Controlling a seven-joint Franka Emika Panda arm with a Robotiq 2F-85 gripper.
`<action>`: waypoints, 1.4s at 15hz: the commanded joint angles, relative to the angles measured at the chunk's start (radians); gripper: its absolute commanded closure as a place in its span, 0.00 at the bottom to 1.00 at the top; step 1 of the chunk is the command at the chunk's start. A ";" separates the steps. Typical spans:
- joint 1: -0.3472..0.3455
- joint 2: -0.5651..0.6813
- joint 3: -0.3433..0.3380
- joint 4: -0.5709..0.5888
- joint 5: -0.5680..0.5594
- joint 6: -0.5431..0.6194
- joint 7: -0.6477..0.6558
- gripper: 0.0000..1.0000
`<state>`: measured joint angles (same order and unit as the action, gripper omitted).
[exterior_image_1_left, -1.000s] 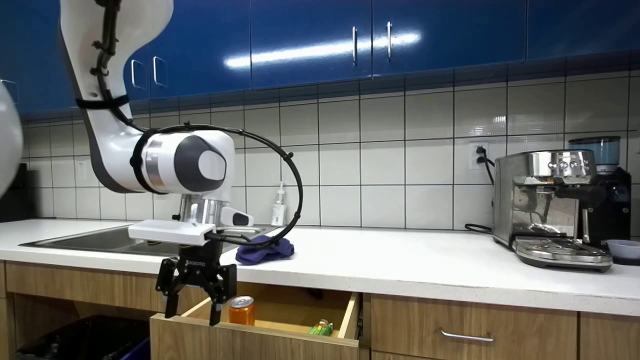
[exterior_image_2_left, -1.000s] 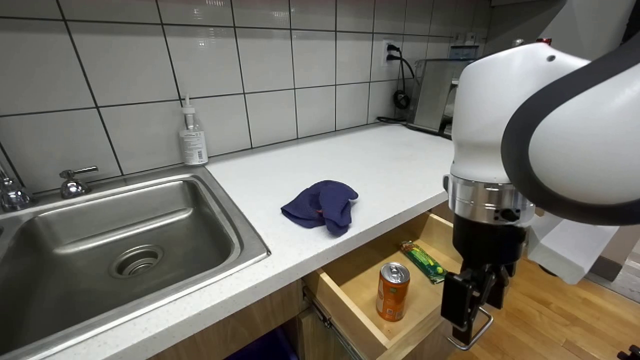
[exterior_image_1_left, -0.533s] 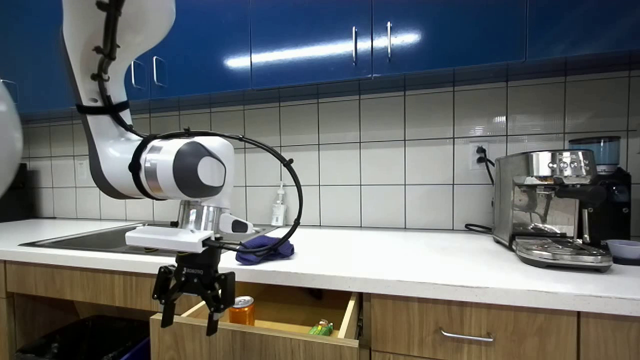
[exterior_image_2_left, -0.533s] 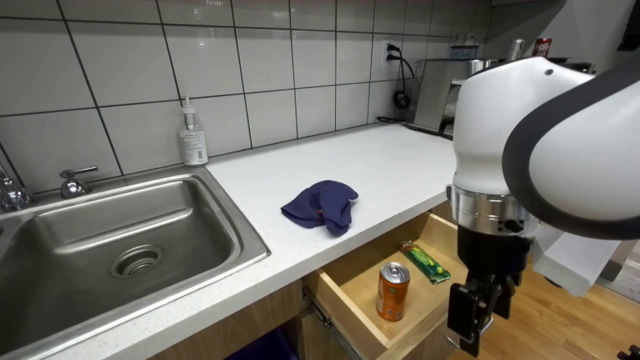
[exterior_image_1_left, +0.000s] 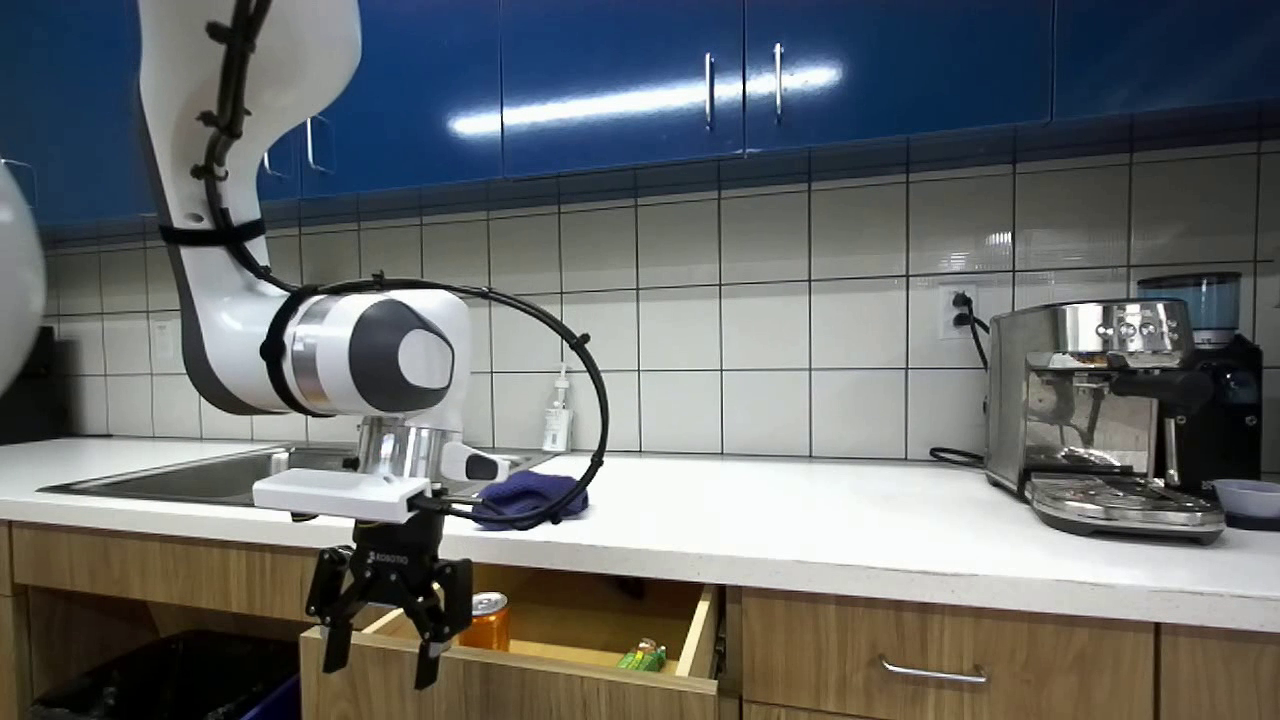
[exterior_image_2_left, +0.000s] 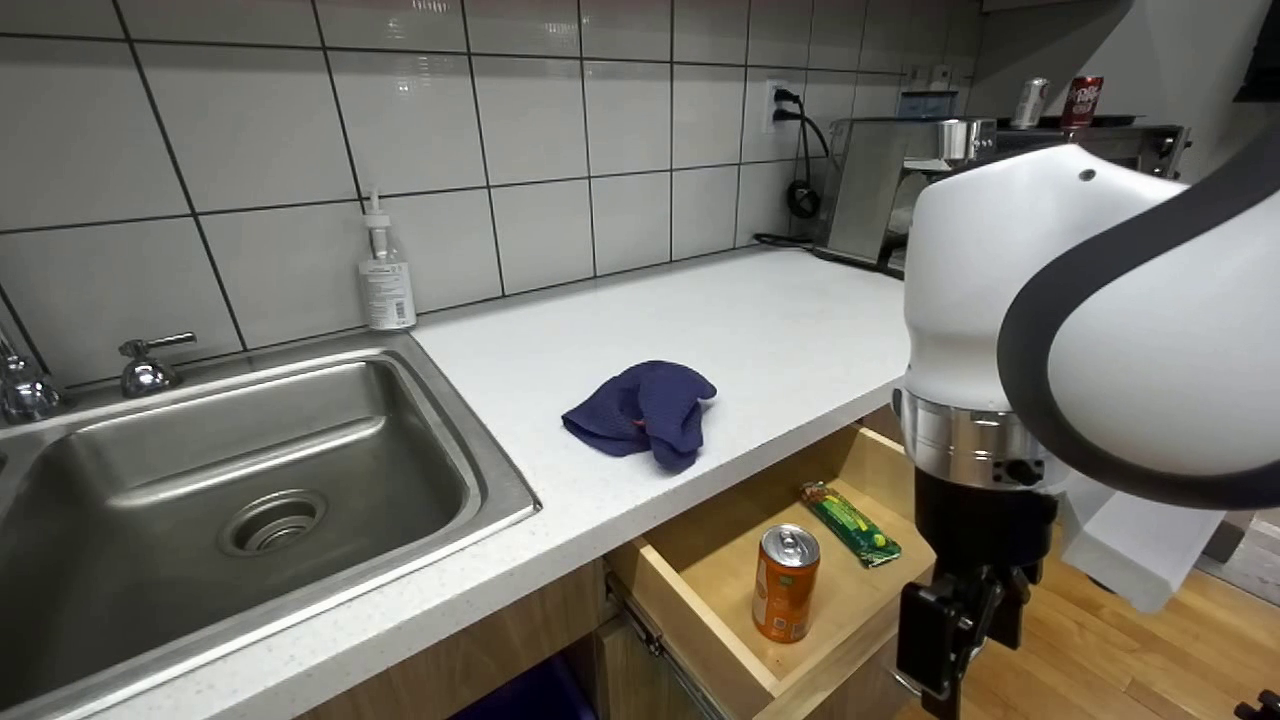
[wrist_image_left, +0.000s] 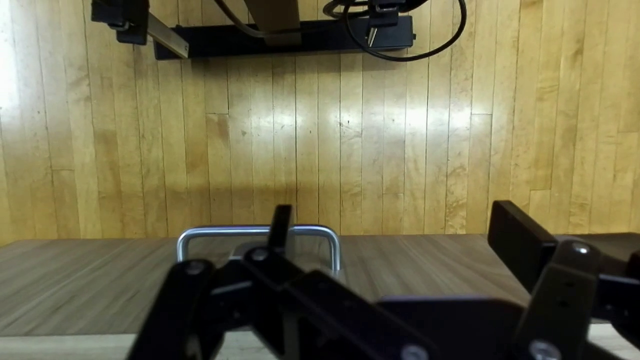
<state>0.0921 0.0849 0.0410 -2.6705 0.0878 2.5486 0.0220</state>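
Gleaming silvery, the drawer handle (wrist_image_left: 249, 230) seems U-shaped.

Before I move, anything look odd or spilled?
No spill or damage shows. Mildly odd: an orange cylindrical metal can stands upright in the open wooden drawer and might tip if jolted; a navy textured cloth lies crumpled, not folded, on the white counter.

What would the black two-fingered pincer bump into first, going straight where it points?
Probably the yellow wooden plank floor below the pincer. One finger overlaps the curved silver metal handle in the wrist view, depth unclear, so that could come first.
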 joint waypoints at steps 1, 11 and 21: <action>-0.011 0.019 0.001 0.004 -0.051 0.059 0.014 0.00; -0.007 0.076 -0.006 0.009 -0.120 0.184 0.028 0.00; 0.003 0.096 -0.031 0.017 -0.161 0.266 0.063 0.00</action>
<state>0.0922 0.1714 0.0281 -2.6689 -0.0283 2.7868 0.0428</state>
